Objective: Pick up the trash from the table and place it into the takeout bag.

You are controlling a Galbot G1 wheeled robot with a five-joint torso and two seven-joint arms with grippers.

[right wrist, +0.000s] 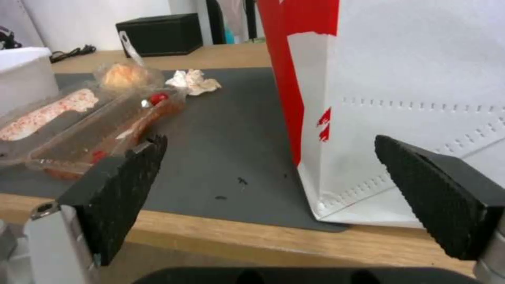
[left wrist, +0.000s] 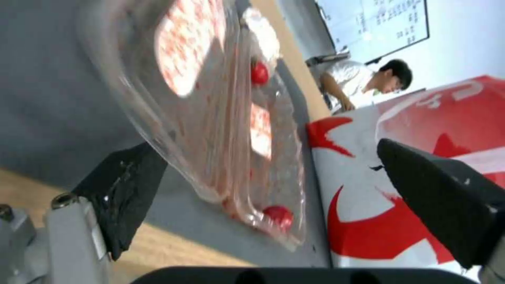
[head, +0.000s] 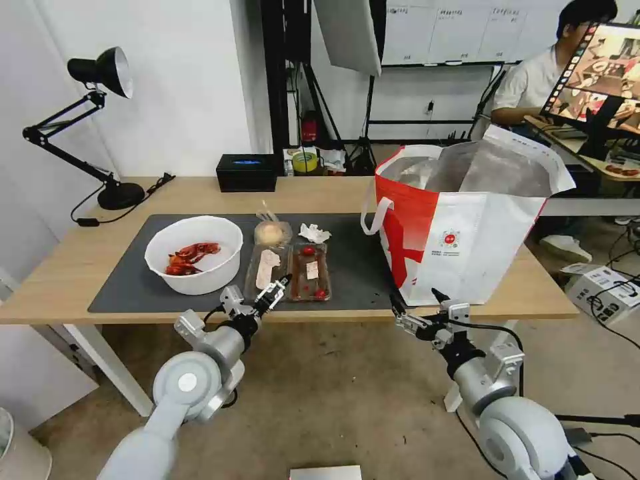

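Note:
On the table, a white bowl with red shells sits at the mat's left. Beside it lies the open clear hinged tray with scraps. The bagged bun and the crumpled tissue are just behind the tray. The red-and-white takeout bag stands open on the right. My left gripper is open at the tray's near edge; in the left wrist view it frames the tray. My right gripper is open and empty before the bag's near left corner.
A dark grey mat lies under the trash. A black box stands at the table's back edge. A black desk lamp stands at the far left. Behind the bag is another desk with a monitor.

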